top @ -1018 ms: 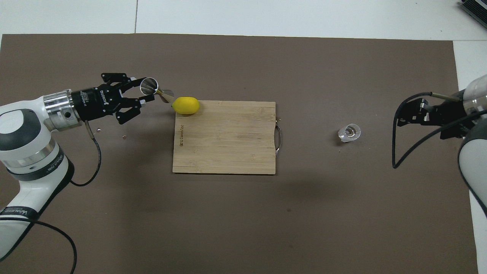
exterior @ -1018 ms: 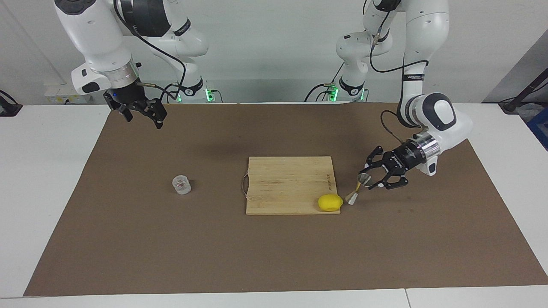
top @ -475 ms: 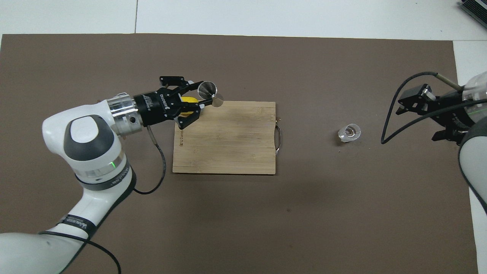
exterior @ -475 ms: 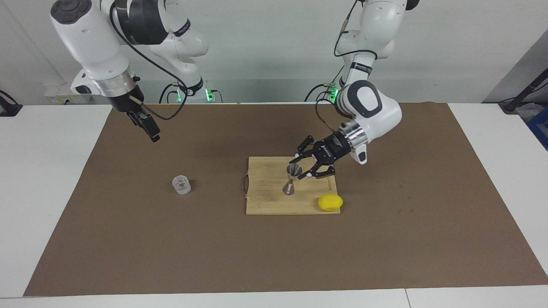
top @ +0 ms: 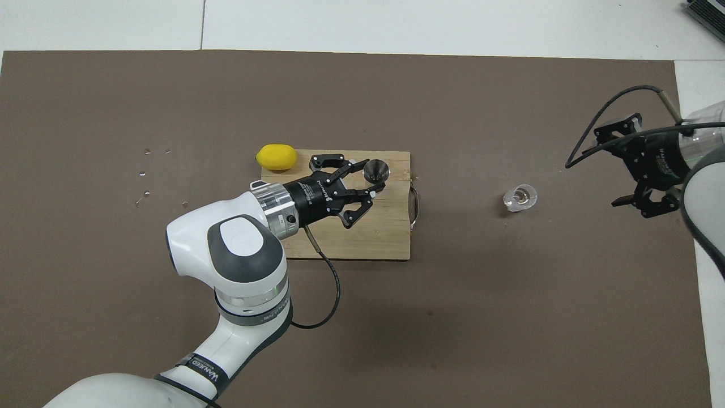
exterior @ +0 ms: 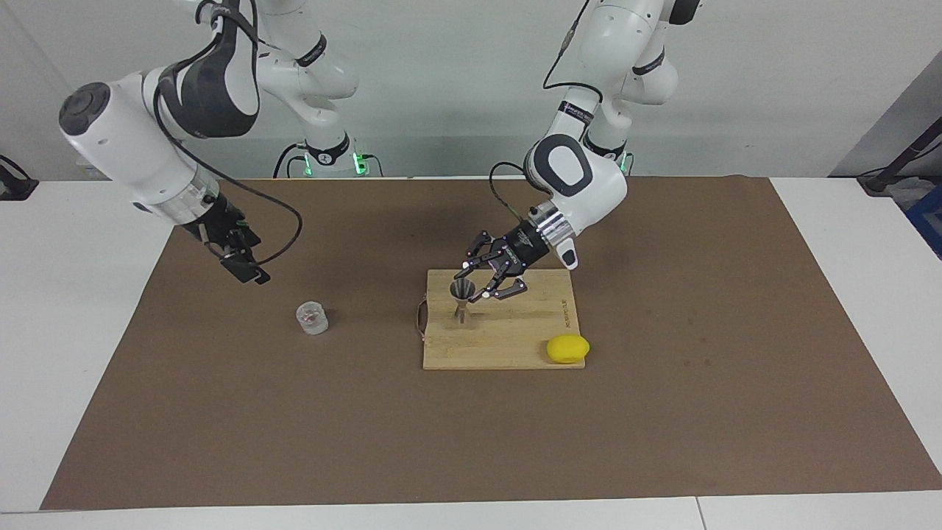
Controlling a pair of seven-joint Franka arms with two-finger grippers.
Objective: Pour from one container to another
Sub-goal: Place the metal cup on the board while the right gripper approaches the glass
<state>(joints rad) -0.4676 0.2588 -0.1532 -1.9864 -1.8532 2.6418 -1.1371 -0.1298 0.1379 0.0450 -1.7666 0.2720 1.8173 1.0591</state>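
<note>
Jigger (exterior: 461, 298) held upright above the cutting board (exterior: 515, 346) by the left gripper (exterior: 475, 288).

Burnt-in lettering on the board cannot be read. The left fingers are closed on the jigger's upper cone, forearm slanted down. The right gripper (exterior: 243, 266), spread open, is held above the mat near the tumbler (exterior: 312, 318), toward the right arm's end.

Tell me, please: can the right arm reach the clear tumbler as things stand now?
Probably yes. The right pincer hangs open over the mat near the tumbler, and nothing stands between them.
</note>
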